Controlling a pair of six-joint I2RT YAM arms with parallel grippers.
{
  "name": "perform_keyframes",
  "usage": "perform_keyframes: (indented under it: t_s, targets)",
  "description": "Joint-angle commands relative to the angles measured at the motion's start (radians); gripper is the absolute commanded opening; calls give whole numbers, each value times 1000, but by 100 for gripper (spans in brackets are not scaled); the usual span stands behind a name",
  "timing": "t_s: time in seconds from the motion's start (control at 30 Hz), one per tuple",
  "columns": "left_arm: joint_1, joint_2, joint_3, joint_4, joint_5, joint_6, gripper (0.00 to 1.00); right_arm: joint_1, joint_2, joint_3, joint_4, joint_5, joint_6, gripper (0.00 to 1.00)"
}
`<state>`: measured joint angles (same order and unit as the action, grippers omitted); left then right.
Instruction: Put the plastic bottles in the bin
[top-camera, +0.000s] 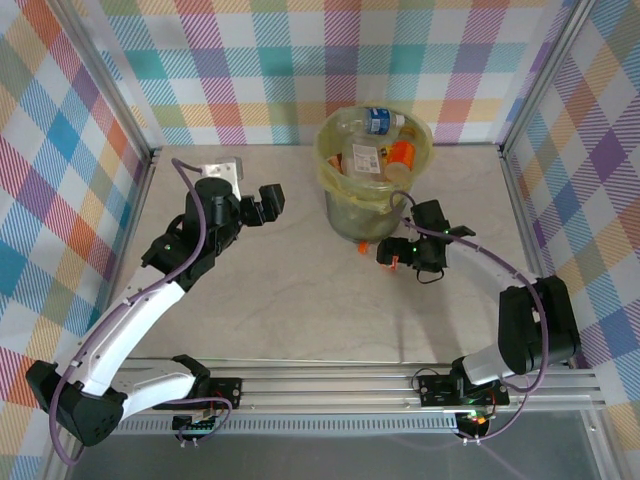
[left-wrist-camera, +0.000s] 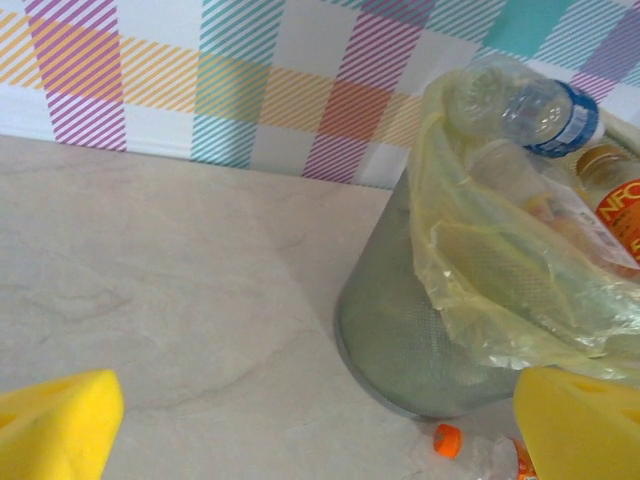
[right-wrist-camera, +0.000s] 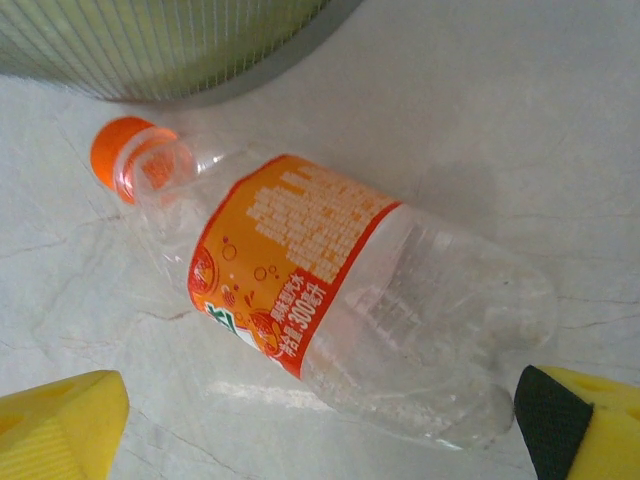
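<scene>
View from above: the bin (top-camera: 343, 212) stands upright at the far middle of the worktop (top-camera: 280, 300). It is lined with a yellowish bag (top-camera: 326, 165) and heaped with plastic bottles. A blue-labelled bottle (top-camera: 377, 121) lies across the heap at the far rim. One orange-labelled bottle (top-camera: 373, 248) lies on its side on the worktop, just beside the near wall of the bin. The right tool (top-camera: 390, 254) sits over this bottle. The left tool (top-camera: 266, 203) is left of the bin, apart from it, over bare worktop.

Left wrist view: the left tool (left-wrist-camera: 318, 432) has its yellow fingers (left-wrist-camera: 55, 425) spread wide with nothing between them. The bin (left-wrist-camera: 400, 340) stands ahead and to the right, and the bag (left-wrist-camera: 480, 260) is folded over its rim. The blue-labelled bottle (left-wrist-camera: 520, 105) rests on top. An orange cap (left-wrist-camera: 447, 440) shows on the worktop at the foot of the bin.

Right wrist view: the right tool (right-wrist-camera: 320, 432) is spread wide, with one yellow finger at each lower corner. The orange-labelled bottle (right-wrist-camera: 330, 290) lies flat between them, cap toward the bin wall (right-wrist-camera: 170, 45) and base just beside the black pad (right-wrist-camera: 545, 420). Whether pad and bottle touch cannot be told. The bottle is not gripped.
</scene>
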<state>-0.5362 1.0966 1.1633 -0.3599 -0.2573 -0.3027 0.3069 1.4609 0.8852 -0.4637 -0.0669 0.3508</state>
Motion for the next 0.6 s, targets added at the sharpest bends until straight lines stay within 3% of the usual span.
perform_keyframes:
  t_s: [0.0,0.43,0.57]
  targets:
    - [-2,-17,-18,33,-36,-29,100,-8,7,-24,43,-54,4,98]
    - [-2,-17,-50,36,-75,-54,100,-6,-128,-165,109,-246,121,91]
    - [-2,-16,-78,52,-74,-71,100,-9,-239,-184,82,-189,116,95]
